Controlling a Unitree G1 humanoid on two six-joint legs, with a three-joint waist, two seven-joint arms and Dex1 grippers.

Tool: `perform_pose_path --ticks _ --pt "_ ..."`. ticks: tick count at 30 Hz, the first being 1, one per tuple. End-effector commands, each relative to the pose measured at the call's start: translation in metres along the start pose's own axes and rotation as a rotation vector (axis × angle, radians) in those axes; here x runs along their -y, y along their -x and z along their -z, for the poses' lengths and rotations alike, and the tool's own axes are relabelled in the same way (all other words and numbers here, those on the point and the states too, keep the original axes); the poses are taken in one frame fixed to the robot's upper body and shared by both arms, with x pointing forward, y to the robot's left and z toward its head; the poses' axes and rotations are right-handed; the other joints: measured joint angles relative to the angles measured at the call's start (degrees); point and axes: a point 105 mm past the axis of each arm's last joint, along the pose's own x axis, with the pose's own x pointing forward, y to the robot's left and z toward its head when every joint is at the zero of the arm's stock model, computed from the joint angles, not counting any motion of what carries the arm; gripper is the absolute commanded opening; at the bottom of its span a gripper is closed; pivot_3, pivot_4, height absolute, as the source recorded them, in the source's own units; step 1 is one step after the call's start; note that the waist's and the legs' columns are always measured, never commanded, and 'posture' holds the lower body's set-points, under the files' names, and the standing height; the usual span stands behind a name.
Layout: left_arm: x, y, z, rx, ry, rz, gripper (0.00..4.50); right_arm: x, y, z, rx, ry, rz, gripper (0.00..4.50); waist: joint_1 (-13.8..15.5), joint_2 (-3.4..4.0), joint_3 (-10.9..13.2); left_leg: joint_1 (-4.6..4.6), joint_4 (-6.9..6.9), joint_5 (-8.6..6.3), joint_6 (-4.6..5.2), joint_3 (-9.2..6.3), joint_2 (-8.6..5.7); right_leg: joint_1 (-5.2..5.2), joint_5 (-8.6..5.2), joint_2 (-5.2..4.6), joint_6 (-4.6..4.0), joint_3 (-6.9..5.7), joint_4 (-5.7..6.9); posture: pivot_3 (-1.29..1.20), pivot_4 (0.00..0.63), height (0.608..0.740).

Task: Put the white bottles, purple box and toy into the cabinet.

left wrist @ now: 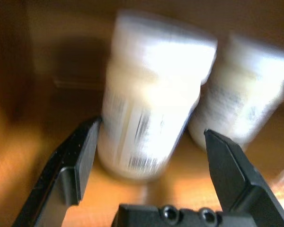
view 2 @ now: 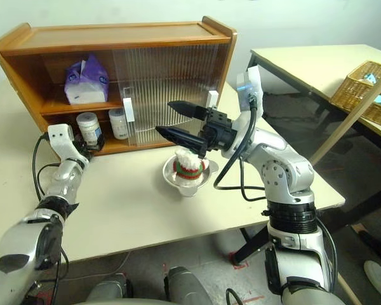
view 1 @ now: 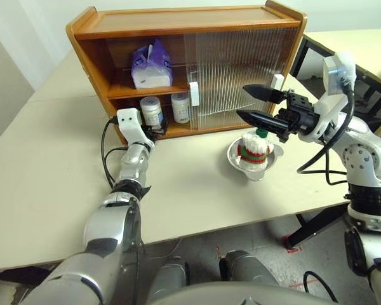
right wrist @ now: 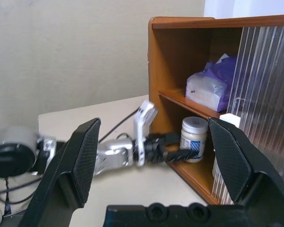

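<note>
Jaws of the right gripper spread wide and empty, poised just above and left of the toy upright in its silver bowl; left gripper agape around one white bottle on the cabinet lower shelf, purple box shelved above.

Both white bottles are smeared by blur in the left wrist view — label print unreadable, and the one at 3 o'clock is cut by the picture's edge. In the head views the second bottle sits partly behind the ribbed sliding door, whose translucent panel hides the rest of the cabinet's shelves. The left gripper's fingertips are too small to make out there. The toy is partly covered by the right gripper — its lower part sunk in the silver bowl.
</note>
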Motion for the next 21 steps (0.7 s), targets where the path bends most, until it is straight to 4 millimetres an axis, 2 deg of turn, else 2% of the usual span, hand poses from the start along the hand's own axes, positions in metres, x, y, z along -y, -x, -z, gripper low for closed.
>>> perform_pose_path --ticks 1,7,10,13,17,20,21 --pt "0.005 0.009 -0.002 0.028 0.000 0.049 4.48 0.000 -0.002 -0.001 -0.001 0.010 -0.009 4.50 0.0 0.00 0.0 0.00 0.00 0.00 0.00 0.04 0.00 0.00 0.00 0.00 0.00 -0.01 0.00 -0.14 0.000 0.740" --pt "0.009 0.021 -0.012 0.043 0.012 0.114 4.48 0.001 -0.003 -0.001 -0.001 0.008 -0.015 4.50 0.4 0.00 0.0 0.05 0.05 0.02 0.00 0.10 -0.01 0.08 0.01 0.03 -0.02 -0.07 0.03 -0.13 0.000 0.740" --pt "0.033 0.027 -0.025 0.061 0.023 0.273 4.48 0.002 -0.003 -0.001 0.001 0.008 -0.015 4.50 0.5 0.00 0.0 0.10 0.06 0.01 -0.01 0.09 -0.01 0.13 0.02 0.01 -0.05 -0.03 0.02 -0.13 0.000 0.740" --pt "0.068 0.033 -0.040 0.077 0.034 0.453 4.48 0.002 -0.003 0.000 0.001 0.010 -0.015 4.50 0.9 0.00 0.0 0.08 0.06 -0.01 -0.04 -0.06 0.03 0.09 0.01 -0.03 -0.12 0.00 0.02 -0.13 0.000 0.740" --pt "0.100 0.036 -0.056 0.093 0.040 0.592 4.48 0.002 -0.003 0.000 0.004 0.013 -0.012 4.50 1.1 0.00 0.0 0.05 0.04 -0.04 -0.06 -0.39 0.14 0.02 0.03 -0.12 -0.20 0.19 0.02 -0.14 0.000 0.740" --pt "0.127 0.034 -0.071 0.118 0.040 0.670 3.88 0.002 -0.002 0.000 0.005 0.015 -0.007 4.50 1.1 0.00 0.0 0.03 0.05 -0.07 -0.08 -0.43 0.47 -0.01 0.04 -0.14 -0.22 0.34 0.02 -0.14 0.000 0.740" --pt "0.133 0.033 -0.074 0.125 0.038 0.686 3.54 0.001 -0.002 0.000 0.005 0.015 -0.006 4.50 1.2 0.00 0.0 0.01 0.05 -0.07 -0.07 -0.43 0.54 -0.02 0.04 -0.15 -0.23 0.38 0.02 -0.14 0.000 0.740"
